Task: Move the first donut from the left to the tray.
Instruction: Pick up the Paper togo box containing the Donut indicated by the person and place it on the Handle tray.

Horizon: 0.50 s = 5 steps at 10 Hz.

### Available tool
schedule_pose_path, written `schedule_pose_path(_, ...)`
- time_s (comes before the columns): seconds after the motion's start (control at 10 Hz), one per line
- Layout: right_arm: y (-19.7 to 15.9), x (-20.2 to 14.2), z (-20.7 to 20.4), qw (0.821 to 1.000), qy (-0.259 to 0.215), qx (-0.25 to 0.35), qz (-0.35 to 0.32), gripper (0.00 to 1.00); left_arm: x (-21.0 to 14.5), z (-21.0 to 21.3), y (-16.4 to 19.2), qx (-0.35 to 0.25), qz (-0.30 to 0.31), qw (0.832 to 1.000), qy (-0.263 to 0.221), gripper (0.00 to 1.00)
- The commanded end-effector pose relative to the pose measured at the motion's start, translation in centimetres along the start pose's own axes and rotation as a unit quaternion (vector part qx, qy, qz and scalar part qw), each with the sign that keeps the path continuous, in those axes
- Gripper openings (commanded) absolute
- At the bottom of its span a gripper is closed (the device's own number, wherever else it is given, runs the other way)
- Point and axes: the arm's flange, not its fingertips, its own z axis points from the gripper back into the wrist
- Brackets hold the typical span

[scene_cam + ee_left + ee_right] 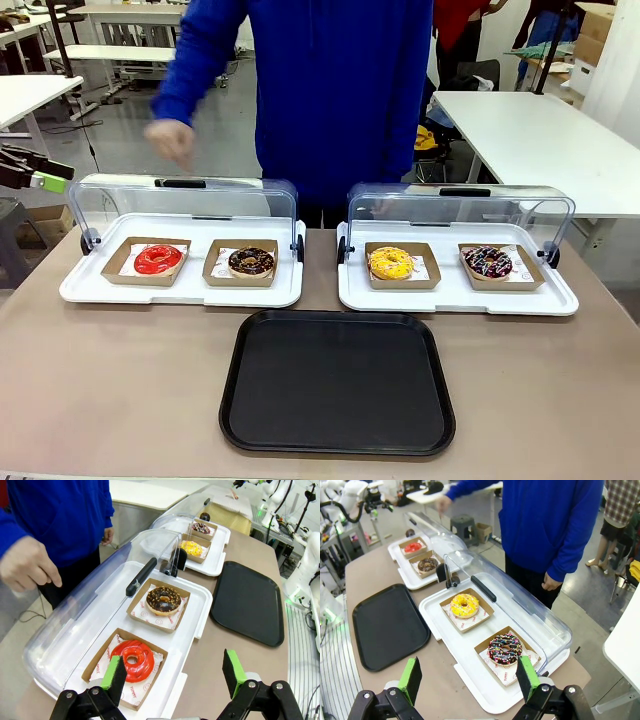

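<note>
The left claw (172, 672) is seen spread wide open, its green pads (112, 672) well apart, and is raised at the far left; the right claw (469, 677) is likewise spread wide open, tilted downward

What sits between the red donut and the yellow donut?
The boxed chocolate-glazed donut, on the red one's tray; the front view shows it.

The first donut from the left (158, 259) is sitting in a box (118, 268) on the left display case (80, 290), with the tray (338, 385) lying nearer and rightward on the counter (120, 400).
</note>
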Motion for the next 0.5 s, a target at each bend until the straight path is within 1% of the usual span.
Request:
schedule_pose_path(0.0,-0.41,0.33,-0.12,1.000,-0.016,0.000,0.013,1.00,0.02,-0.01,0.00,0.000,0.000,1.000,0.000,1.00)
schedule_pose_path(0.4,-0.41,0.33,-0.12,1.000,-0.016,0.000,0.013,1.00,0.02,-0.01,0.00,0.000,0.000,1.000,0.000,1.00)
